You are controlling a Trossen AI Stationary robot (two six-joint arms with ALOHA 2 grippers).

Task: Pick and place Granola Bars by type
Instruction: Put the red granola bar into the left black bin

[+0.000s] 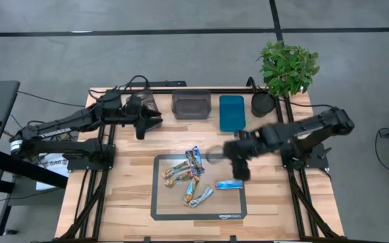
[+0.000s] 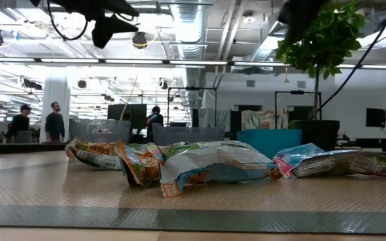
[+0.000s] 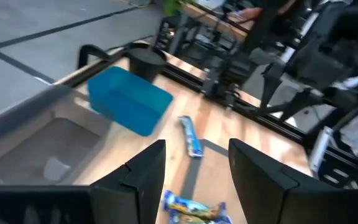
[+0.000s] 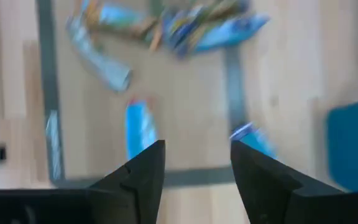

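Several foil-wrapped granola bars (image 1: 189, 177) lie in a loose heap on a dark-edged mat (image 1: 159, 202); in the low view the heap (image 2: 206, 164) lies flat. One bright blue bar (image 1: 228, 184) lies apart near the mat's right edge, also seen in the right wrist view (image 4: 138, 130). Another blue bar (image 3: 191, 135) lies by the mat's far right corner. My right gripper (image 1: 240, 169) hovers open above the mat's right side, beside the lone blue bar. My left gripper (image 1: 148, 123) hangs open over the table's far left, holding nothing.
A grey bin (image 1: 191, 104) and a blue bin (image 1: 231, 112) stand at the table's far edge, with a dark bin (image 1: 144, 104) to their left. A black cup (image 1: 262, 103) and a potted plant (image 1: 288, 66) stand at the far right corner. People show in the room behind.
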